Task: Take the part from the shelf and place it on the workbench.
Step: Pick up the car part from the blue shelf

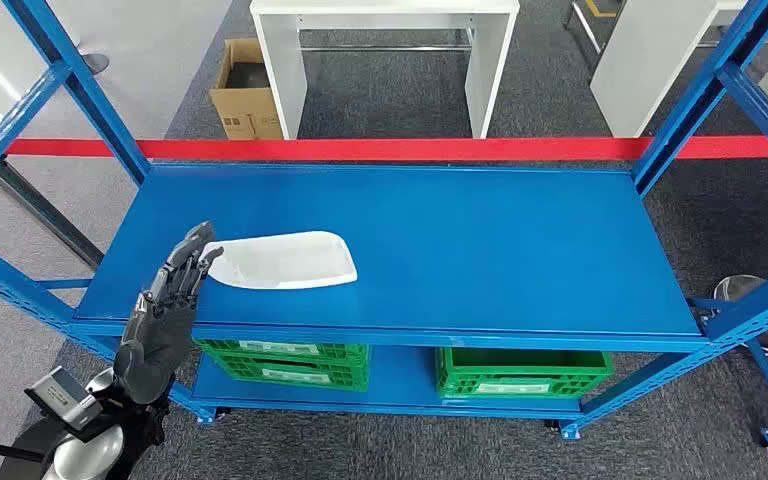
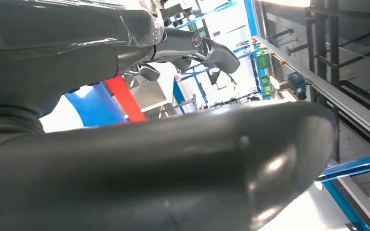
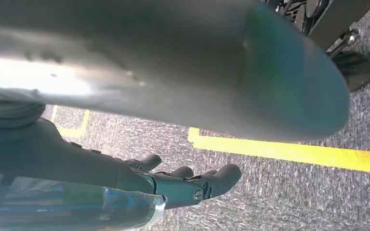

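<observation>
Blue shelf deck [image 1: 480,240] fronts grey carpet, red rail behind. White part [image 1: 285,260] lies flat on deck, toward 9 o'clock. Left hand [image 1: 165,310] raised at deck's front edge, fingers apart and extended, tips just beside part's near end, holding nothing. Step judged: reach, grasp not yet made; next move calls for closing on part's rim. Right hand [image 3: 173,185] hangs over floor, fingers loosely spread, empty. Green crates [image 1: 520,372] on lower tier, contents cannot tell. Cardboard box [image 1: 245,90] at 11 o'clock, open.

Head high, facing down; wrists close.
</observation>
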`<move>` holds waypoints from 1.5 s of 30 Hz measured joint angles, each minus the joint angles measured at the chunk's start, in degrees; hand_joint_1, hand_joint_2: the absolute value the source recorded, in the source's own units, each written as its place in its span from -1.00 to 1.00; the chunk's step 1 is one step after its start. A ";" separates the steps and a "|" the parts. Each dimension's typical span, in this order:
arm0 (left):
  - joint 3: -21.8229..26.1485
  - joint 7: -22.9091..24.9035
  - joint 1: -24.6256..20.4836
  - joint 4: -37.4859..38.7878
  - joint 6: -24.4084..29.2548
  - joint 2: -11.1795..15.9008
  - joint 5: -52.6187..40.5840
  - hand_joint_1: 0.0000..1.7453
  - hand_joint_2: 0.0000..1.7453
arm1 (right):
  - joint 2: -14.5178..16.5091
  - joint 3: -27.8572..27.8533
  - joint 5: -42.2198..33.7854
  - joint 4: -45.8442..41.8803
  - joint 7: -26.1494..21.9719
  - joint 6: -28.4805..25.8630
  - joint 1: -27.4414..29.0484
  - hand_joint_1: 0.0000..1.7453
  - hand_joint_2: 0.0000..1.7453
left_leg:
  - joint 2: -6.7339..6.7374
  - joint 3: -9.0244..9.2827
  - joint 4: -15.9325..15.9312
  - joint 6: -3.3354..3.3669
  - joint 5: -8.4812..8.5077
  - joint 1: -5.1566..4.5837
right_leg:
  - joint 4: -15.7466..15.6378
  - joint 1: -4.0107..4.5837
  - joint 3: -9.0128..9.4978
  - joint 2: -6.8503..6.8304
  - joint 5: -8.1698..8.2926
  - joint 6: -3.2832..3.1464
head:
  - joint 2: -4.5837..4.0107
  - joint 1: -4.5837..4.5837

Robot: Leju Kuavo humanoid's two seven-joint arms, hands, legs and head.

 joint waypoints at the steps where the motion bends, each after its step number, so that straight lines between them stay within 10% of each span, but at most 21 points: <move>1: 0.13 0.00 0.03 -0.03 0.04 0.00 0.00 -1.00 -1.00 | -0.02 0.00 0.00 0.00 0.00 0.00 -0.03 -1.00 -1.00 | 0.01 -1.24 2.11 -0.14 -0.83 0.07 | -0.02 -0.02 0.18 -0.01 -0.17 -0.16 | 0.00 -0.08; 4: 0.48 0.01 0.43 -0.06 0.13 -0.03 0.00 -1.00 -1.00 | -0.09 0.00 0.00 0.00 -0.01 0.00 -0.09 -1.00 -1.00 | 0.04 -8.21 12.51 -0.64 -3.99 0.36 | -0.06 -0.07 0.99 -0.02 -1.03 -0.48 | 0.01 -0.27; 6: 0.56 0.01 0.84 -0.05 0.13 -0.05 0.00 -1.00 -1.00 | -0.13 0.00 0.00 0.00 -0.01 0.00 -0.03 -1.00 -1.00 | 0.06 -11.83 15.45 -0.75 -2.60 0.46 | -0.06 -0.09 1.96 0.02 -1.87 -0.39 | 0.01 -0.28; 9: 0.77 0.01 1.03 -0.08 0.13 -0.06 0.00 -1.00 -1.00 | -0.12 0.00 0.00 0.00 -0.01 0.00 -0.03 -1.00 -1.00 | 0.09 -9.66 5.90 -0.37 5.30 0.38 | -0.11 -0.07 3.90 0.14 -3.31 0.03 | 0.00 -0.25; 11: 0.95 0.04 1.04 -0.11 0.13 -0.07 0.00 -1.00 -1.00 | -0.10 0.00 0.01 0.00 -0.01 0.00 -0.18 -1.00 -1.00 | 0.10 -7.77 1.16 0.08 7.32 0.11 | -0.19 0.07 4.35 0.24 -3.99 0.59 | -0.01 -0.24; 15: 1.09 0.89 1.18 -0.29 1.73 -0.22 -2.50 -1.00 1.00 | -0.17 0.03 0.42 0.00 -0.13 0.01 -0.35 -1.00 -1.00 | -0.18 -6.77 -0.25 0.78 7.12 0.00 | -1.32 0.16 5.32 0.13 -3.89 1.01 | 0.00 -0.14; 17: 1.11 3.18 1.23 -0.19 4.21 -0.48 -7.68 -1.00 1.00 | -0.28 0.07 0.81 -0.01 -0.18 0.02 -0.39 -1.00 -1.00 | -0.22 -6.27 -0.82 0.77 7.23 0.14 | -1.81 0.26 5.90 0.09 -3.68 0.34 | 0.00 0.03; 18: 1.10 4.92 1.21 0.05 5.37 -0.58 -11.22 -1.00 0.50 | -0.37 0.08 1.01 -0.01 -0.16 0.02 -0.43 -1.00 -1.00 | -0.24 -6.20 -0.85 0.87 7.13 0.10 | -2.15 0.25 6.10 0.08 -3.73 0.21 | 0.00 0.07; 21: 0.82 9.83 1.03 2.15 7.74 -0.67 -22.44 -1.00 0.50 | -0.66 0.14 1.63 -0.02 -0.33 0.02 -0.45 -1.00 -1.00 | -0.24 -6.18 -0.83 1.23 6.84 -0.04 | -3.02 0.19 6.50 0.07 -4.02 0.43 | -0.01 0.08; 22: 0.61 10.86 0.91 3.30 8.52 -0.59 -25.98 -1.00 1.00 | -0.73 0.16 1.85 -0.02 -0.55 0.02 -0.42 -1.00 -1.00 | -0.23 -6.18 -0.82 1.32 6.78 -0.09 | -3.14 0.16 6.54 0.07 -4.06 0.52 | -0.01 0.08; 28: -2.58 14.46 0.20 9.94 12.74 -0.10 -40.47 -1.00 1.00 | -1.17 0.33 2.82 -0.02 -1.80 0.32 -0.27 -1.00 -1.00 | -0.22 -6.09 -0.78 1.47 6.69 -0.27 | -3.28 -0.06 6.58 0.07 -4.05 1.76 | 0.01 0.05; 45: -12.33 16.61 -3.74 19.75 12.00 -0.53 -43.75 -1.00 1.00 | -1.71 0.42 2.98 -0.02 -0.89 0.39 0.02 -1.00 -1.00 | -0.22 -5.55 -1.03 1.46 6.69 -0.14 | -3.28 0.08 6.98 0.07 -4.09 1.78 | 0.00 0.04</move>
